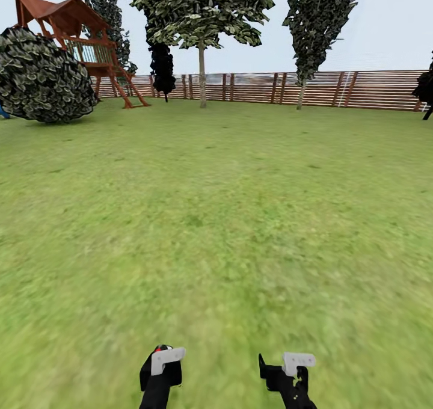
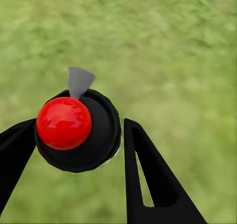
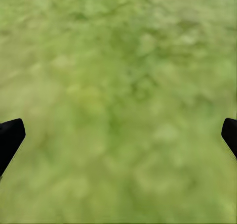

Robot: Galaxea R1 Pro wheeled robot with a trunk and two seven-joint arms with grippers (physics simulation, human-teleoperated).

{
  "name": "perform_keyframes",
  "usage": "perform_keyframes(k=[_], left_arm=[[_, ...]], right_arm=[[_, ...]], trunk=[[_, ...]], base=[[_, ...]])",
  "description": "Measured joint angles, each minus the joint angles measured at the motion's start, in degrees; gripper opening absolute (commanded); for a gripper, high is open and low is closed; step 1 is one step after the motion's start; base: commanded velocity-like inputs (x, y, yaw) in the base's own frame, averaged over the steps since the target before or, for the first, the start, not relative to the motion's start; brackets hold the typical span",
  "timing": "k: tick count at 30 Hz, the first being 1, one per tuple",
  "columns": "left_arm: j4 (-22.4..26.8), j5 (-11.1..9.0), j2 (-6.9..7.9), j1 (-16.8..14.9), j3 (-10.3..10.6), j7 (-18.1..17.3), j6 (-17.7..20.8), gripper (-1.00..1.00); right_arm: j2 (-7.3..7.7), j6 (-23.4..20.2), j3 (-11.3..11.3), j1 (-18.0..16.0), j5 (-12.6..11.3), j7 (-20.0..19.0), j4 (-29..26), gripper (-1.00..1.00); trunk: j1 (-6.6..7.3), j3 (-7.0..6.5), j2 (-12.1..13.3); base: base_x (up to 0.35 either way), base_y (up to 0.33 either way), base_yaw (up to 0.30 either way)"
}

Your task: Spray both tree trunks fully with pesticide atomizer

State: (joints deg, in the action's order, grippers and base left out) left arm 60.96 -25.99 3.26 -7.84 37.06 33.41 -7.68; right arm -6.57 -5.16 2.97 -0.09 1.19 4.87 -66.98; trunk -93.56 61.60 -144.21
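Bright, even daylight without cast shadows; lawn texture blurs close up.

Fenced garden, apparently residential

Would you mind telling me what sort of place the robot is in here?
Most likely a fenced back garden: a wide green lawn, a brown slatted wooden fence along the far side, a wooden play tower at the left, and trees standing near the fence.

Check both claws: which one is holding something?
The left claw: a black atomizer with a red top sits between its fingers. The right claw is open over grass.
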Motion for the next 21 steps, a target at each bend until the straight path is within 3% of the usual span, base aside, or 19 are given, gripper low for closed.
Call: perform_keyframes(k=[21], left_arm=[[0.01,-0.02,0.00,0.00,0.00,0.00,0.00,-1.00]], right_arm=[[0.04,0.00,0.00,0.01,0.05,0.02,-0.06,1.00]], trunk=[[0.00,0.00,0.00]], base=[[0.335,0.000,0.000]])
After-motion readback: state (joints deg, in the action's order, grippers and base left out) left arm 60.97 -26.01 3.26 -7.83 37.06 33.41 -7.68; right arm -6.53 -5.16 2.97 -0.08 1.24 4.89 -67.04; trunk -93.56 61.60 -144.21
